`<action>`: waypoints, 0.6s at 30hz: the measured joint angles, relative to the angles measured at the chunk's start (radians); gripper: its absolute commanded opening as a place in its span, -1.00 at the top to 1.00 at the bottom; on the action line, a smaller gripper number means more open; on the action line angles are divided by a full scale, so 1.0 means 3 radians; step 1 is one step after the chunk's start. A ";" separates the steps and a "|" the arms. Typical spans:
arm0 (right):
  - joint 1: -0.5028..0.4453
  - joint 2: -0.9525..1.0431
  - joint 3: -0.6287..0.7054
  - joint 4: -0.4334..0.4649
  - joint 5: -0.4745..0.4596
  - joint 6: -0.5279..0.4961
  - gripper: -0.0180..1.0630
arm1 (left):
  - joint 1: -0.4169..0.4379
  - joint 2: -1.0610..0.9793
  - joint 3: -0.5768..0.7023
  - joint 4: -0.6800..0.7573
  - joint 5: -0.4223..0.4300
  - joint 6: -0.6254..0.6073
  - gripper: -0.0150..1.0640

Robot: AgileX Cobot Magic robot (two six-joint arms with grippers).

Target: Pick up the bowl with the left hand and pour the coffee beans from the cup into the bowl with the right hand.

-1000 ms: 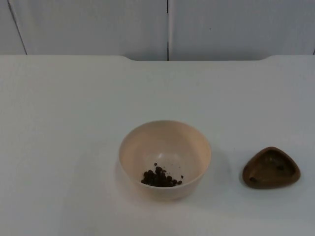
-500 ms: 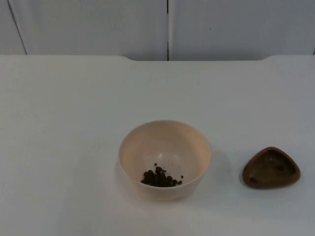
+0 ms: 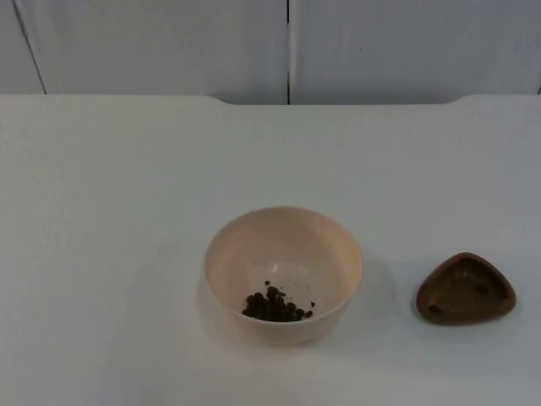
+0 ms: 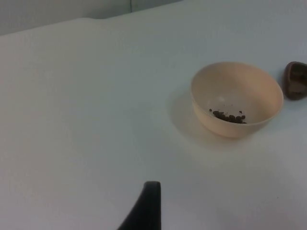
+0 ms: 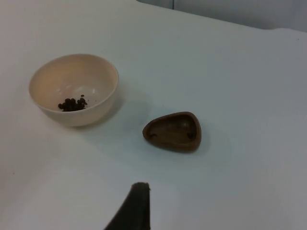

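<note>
White table [image 3: 127,211] and grey partition wall [image 3: 152,46] are being seen from above. Lower centre of the top view, a cream bowl [image 3: 283,275] is being kept upright, coffee beans [image 3: 275,307] lying inside. At lower right, well apart, a brown cup [image 3: 466,288] is resting. One fingertip each of the left claw [image 4: 146,208] and right claw [image 5: 134,206] is being shown above the table; their opening cannot be told.

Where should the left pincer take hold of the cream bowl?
Probably at the rim of the bowl, on its left side, one finger inside and one outside. The bowl stands upright and open, its wall too wide to span, and the coffee beans lie low inside.
</note>
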 measured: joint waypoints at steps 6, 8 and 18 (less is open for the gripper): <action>0.0000 0.0000 0.0000 0.0000 0.0000 0.0000 -0.73 | 0.0000 0.0000 0.0000 0.0000 0.0000 0.0006 -0.68; 0.0000 0.0000 0.0000 0.0000 0.0000 0.0000 -0.90 | 0.0000 0.0000 0.0000 0.0000 0.0000 0.0006 -0.89; 0.0000 0.0000 0.0000 0.0000 0.0000 0.0027 -0.99 | 0.0000 0.0000 0.0000 0.0000 0.0000 0.0006 -0.98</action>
